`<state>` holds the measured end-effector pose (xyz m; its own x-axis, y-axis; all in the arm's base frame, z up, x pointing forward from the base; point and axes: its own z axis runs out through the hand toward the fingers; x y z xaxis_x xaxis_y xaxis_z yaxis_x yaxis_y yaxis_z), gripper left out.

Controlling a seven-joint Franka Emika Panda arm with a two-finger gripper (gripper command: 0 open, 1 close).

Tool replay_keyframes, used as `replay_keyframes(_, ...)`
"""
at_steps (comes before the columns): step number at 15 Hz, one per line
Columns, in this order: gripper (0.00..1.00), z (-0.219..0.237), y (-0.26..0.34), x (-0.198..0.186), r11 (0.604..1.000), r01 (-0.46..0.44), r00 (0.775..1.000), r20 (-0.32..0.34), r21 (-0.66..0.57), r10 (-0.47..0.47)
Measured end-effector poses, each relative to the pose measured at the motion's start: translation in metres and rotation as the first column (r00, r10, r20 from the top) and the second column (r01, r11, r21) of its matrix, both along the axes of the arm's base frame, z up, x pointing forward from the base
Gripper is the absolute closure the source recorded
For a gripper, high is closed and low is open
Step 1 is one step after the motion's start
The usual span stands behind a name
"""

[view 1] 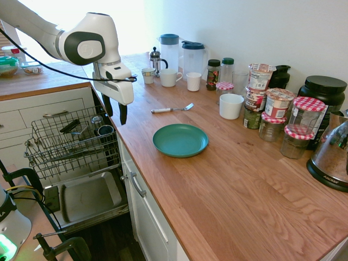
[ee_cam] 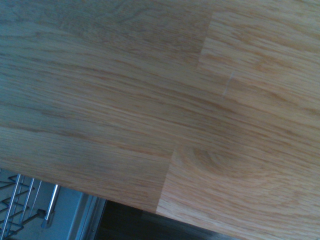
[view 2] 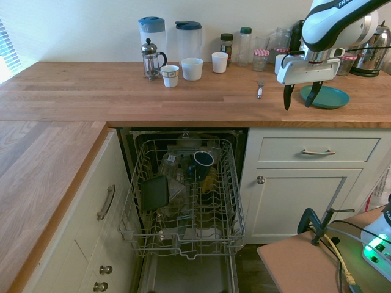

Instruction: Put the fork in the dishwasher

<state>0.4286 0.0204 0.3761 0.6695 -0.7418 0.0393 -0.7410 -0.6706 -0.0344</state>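
Fork (view 1: 172,109) found on the worktop (view 1: 217,180), at about eleven o'clock from the green plate (view 1: 180,140) in the first exterior view — not yet gripped. Tool (view 2: 297,108) spread and empty. Dishwasher (view 2: 183,201) already opened, rack drawn out; pick-up and loading judged outstanding.

The plate (view 1: 180,140) is deep green, and the fork (view 1: 173,109) pairs a whitish handle with silver tines. The desk (view 1: 234,163) is honey brown with streaky wood grain (rather handsome, that). Red-and-white checks cover the jar lids (view 1: 309,104); the pitcher lids (view 1: 169,39) are blue. The claw (view 2: 302,97) has black fingers, and the dishwasher rack (view 2: 190,201) is grey.
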Motion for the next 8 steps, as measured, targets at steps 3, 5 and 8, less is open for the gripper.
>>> replay_keyframes(3, 0.0, 0.0, 0.0, 0.001, 1.0, 0.005, 1.0, 0.002, 0.001, -0.005)
replay_keyframes(5, 0.0, 0.004, -0.001, 0.003, 1.0, 0.019, 1.0, 0.011, 0.002, -0.019)
replay_keyframes(8, 0.0, 0.015, -0.006, 0.011, 0.999, 0.05, 0.998, 0.032, 0.007, -0.05)
